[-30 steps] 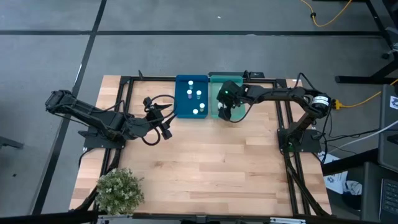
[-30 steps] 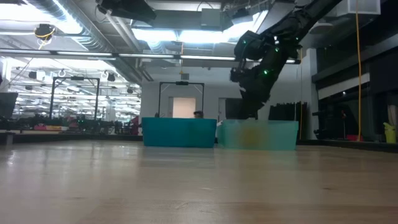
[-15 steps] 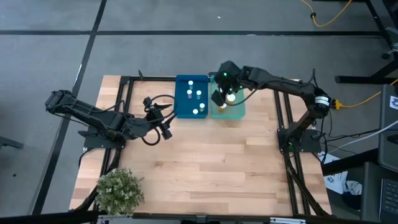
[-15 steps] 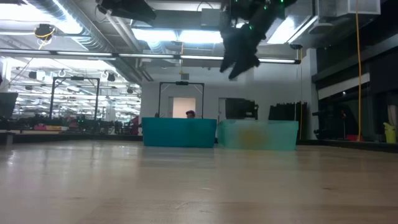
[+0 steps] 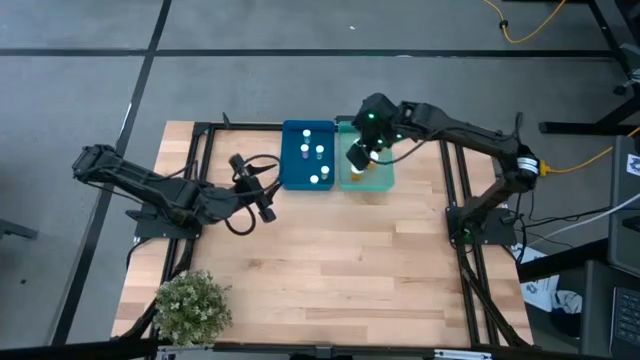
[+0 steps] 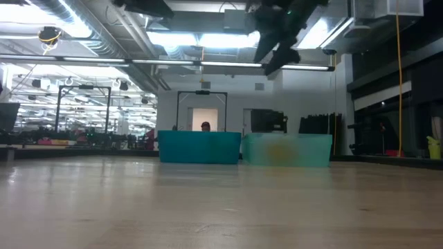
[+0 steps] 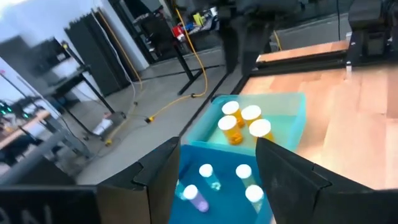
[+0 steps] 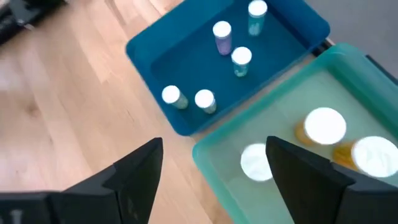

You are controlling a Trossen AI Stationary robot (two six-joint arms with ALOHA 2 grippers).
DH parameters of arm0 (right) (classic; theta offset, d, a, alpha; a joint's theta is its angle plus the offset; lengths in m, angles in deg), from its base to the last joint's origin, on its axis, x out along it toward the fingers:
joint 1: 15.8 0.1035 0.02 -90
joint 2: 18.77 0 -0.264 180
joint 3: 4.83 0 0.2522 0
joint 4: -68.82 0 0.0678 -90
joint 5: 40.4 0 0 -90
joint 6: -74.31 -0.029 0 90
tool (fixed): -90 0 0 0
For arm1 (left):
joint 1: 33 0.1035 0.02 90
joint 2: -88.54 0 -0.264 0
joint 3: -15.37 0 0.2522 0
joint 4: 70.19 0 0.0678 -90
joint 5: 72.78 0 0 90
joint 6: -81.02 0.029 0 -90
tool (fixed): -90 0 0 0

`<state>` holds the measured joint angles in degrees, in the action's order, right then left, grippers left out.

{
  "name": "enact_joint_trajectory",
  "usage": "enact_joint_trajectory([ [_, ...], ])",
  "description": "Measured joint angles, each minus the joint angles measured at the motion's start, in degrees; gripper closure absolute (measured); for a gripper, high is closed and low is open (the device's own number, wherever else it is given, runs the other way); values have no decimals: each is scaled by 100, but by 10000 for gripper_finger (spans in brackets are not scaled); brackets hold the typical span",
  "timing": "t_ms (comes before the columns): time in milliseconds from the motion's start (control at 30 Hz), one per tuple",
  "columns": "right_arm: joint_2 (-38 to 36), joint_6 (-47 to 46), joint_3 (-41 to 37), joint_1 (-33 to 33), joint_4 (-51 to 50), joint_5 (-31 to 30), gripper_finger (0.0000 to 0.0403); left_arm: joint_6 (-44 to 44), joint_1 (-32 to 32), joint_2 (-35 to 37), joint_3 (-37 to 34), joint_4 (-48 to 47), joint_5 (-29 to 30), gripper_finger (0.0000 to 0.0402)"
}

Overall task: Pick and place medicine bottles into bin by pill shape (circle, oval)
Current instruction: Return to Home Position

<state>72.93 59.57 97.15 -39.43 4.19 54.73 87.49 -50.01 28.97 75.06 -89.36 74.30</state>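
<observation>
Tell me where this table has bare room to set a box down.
The table in front of both bins is bare, bordered by the plant at one front corner and the right arm's base. The back is crowded: blue bin, light bin under the open right gripper, open left gripper beside the blue bin.

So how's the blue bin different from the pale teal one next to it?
The blue bin is opaque and deep blue; the teal bin is pale and see-through. The blue bin holds five slim bottles; the teal bin holds four wider amber bottles. Both are open rectangular bins set side by side, and every bottle has a white cap.
</observation>
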Motion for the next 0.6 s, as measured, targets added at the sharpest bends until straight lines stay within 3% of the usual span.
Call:
enact_joint_trajectory([
  [233, -1278, -128, -842, 290, 192, -255, 116, 165, -4, 143, 4, 41, 89, 200],
  [433, -3000, -771, -2575, 775, 886, -1297, 116, 205, 13, 305, 4, -10, 183, 200],
  [600, -4352, -1326, -3946, 1081, 1518, -1271, 116, 501, 13, 312, 4, -2, 203, 200],
])
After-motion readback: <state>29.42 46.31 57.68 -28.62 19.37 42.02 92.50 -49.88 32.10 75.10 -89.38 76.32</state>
